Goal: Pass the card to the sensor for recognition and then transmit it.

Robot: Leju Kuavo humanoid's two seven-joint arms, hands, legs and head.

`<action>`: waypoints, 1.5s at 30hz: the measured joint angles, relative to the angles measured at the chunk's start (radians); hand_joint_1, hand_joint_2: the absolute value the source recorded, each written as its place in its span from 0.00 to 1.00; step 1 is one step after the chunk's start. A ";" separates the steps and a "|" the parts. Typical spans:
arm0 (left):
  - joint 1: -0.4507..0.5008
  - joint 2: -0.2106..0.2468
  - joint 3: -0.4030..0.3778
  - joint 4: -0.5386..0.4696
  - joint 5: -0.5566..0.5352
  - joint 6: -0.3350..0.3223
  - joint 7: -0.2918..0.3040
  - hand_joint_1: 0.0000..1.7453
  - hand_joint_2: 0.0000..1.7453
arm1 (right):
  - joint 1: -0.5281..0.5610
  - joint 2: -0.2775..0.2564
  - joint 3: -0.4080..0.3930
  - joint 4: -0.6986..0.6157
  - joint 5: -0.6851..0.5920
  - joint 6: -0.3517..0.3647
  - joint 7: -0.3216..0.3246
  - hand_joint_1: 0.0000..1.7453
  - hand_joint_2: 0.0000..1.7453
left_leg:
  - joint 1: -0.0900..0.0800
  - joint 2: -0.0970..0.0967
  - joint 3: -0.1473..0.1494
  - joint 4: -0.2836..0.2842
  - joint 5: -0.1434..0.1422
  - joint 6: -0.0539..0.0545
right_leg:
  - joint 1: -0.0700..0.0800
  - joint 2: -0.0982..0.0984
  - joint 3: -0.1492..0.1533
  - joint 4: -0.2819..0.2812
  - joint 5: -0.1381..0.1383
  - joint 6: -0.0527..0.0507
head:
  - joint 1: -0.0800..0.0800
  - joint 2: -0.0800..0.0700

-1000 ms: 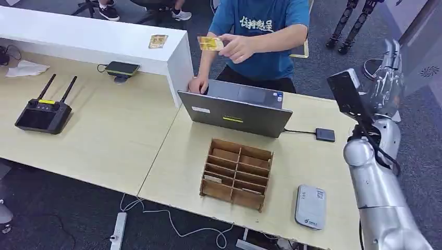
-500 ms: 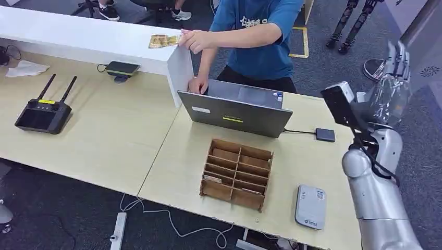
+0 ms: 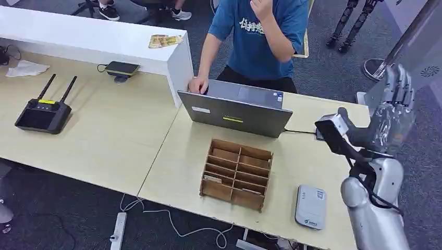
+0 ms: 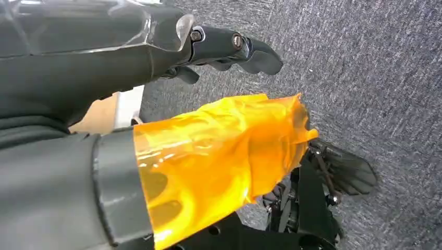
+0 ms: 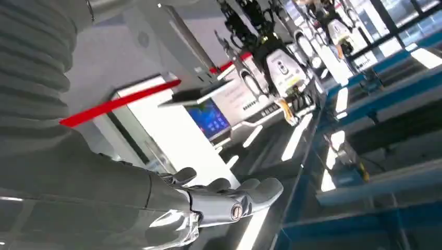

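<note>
Yellow cards (image 3: 166,40) lie on the end of the white ledge (image 3: 78,36), in front of a person in a blue shirt (image 3: 260,36). A pale grey card sensor (image 3: 310,207) lies flat near the table's front right edge. My right hand (image 3: 393,112) is raised beyond the table's right side, well above the sensor, fingers straight and apart, holding nothing. The right wrist view shows that hand (image 5: 224,200) empty too. My left hand (image 4: 172,67) hangs over grey carpet beside a thick grey part wrapped in orange film, with nothing in it.
A wooden slotted card rack (image 3: 237,173) stands mid-table, behind it an open laptop (image 3: 234,110) that the person's hand touches. A small black box (image 3: 325,135) on a cable lies right of the laptop. A black remote with antennas (image 3: 44,112) and a black pad (image 3: 122,68) sit to the left.
The person has laid the yellow card on the white ledge and drawn that hand up to the chest. My right hand has sunk lower and slightly to the right, still empty.
</note>
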 joint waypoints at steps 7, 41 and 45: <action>0.001 -0.002 0.008 0.000 0.017 0.002 -0.001 0.00 0.00 | 0.179 -0.006 -0.015 -0.152 0.000 -0.023 -0.010 0.00 1.00 | 0.000 0.001 -0.001 0.000 0.000 0.000 | 0.000 0.001 -0.001 0.000 0.000 0.000 | 0.000 0.000; 0.005 -0.010 0.050 -0.007 0.090 0.018 -0.042 0.00 0.00 | 0.573 0.010 0.093 -0.400 -0.032 -0.055 -0.064 0.00 1.00 | 0.000 0.001 -0.001 0.000 0.000 0.000 | 0.000 0.000 -0.001 0.000 -0.001 0.000 | 0.000 0.000; 0.005 -0.010 0.050 -0.007 0.094 0.020 -0.044 0.00 0.00 | 0.598 0.011 0.114 -0.399 -0.049 -0.055 -0.060 0.00 1.00 | 0.000 0.001 -0.001 0.000 0.000 0.000 | 0.000 0.000 -0.001 0.000 -0.001 0.000 | 0.000 0.000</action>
